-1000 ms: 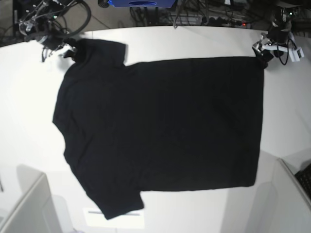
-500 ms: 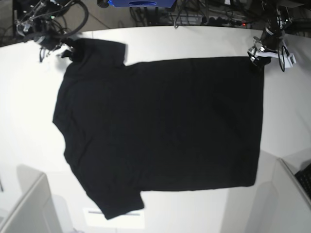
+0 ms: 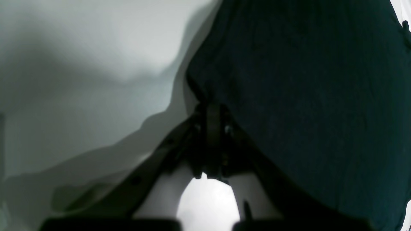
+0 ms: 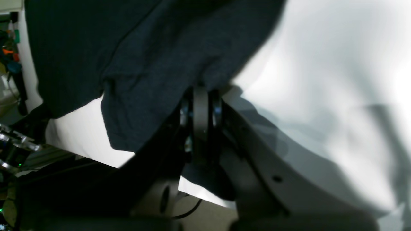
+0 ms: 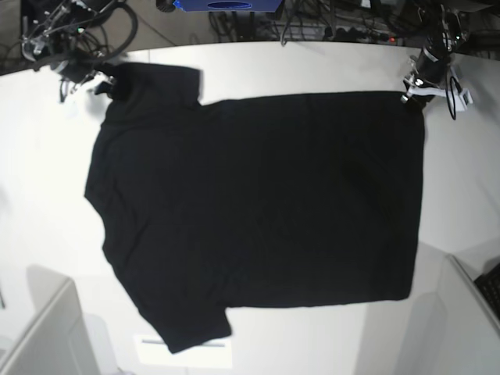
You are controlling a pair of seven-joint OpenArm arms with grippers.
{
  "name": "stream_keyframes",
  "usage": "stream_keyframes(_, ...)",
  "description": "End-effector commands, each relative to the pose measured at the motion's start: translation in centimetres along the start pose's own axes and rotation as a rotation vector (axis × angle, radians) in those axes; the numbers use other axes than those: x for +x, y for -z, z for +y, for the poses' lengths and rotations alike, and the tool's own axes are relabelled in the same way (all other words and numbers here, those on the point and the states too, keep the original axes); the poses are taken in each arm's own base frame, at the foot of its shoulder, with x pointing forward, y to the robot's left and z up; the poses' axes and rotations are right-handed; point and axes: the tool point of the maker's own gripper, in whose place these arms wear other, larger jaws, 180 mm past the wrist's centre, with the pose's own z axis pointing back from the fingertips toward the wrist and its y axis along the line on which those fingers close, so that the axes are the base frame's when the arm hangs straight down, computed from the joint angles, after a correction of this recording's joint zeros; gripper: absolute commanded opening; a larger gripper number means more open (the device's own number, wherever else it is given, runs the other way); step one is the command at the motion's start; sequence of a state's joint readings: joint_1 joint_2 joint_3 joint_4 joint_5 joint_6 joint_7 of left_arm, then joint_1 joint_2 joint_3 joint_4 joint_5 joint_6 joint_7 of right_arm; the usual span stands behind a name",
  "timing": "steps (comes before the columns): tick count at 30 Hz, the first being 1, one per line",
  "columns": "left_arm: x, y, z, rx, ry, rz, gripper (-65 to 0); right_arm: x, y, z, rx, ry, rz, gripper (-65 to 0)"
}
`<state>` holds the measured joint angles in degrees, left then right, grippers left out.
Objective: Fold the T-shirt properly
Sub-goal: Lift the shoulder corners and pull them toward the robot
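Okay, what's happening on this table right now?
A two-armed robot is starting to fold a black T-shirt spread flat on a white table. The left pincer is shut on the shirt's far hem corner; the right pincer is shut on the far sleeve. No fold has been made yet.

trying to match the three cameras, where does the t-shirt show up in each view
Base: the T-shirt lies flat, filling the middle of the white table.
Left wrist: dark cloth over the right half, its corner in the left claw.
Right wrist: upper left, its edge in the right claw.
Shared landmark: the white table.
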<state>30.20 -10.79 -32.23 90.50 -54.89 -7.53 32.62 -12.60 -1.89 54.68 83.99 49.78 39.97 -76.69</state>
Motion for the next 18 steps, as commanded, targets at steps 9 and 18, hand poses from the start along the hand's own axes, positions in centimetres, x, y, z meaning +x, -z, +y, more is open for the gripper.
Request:
stream_keyframes(9,-1.2,-2.6,0.1,0.011,0.071,0.081,-65.0,-0.9,-5.3,-1.5,-0.218,-0.162,0.046,-65.0)
stream_keyframes(18,0.5,-6.3,2.9,0.099,0.100,0.036,-65.0,-2.3,-6.8,-1.2,-0.257,-0.184,0.062,-65.0)
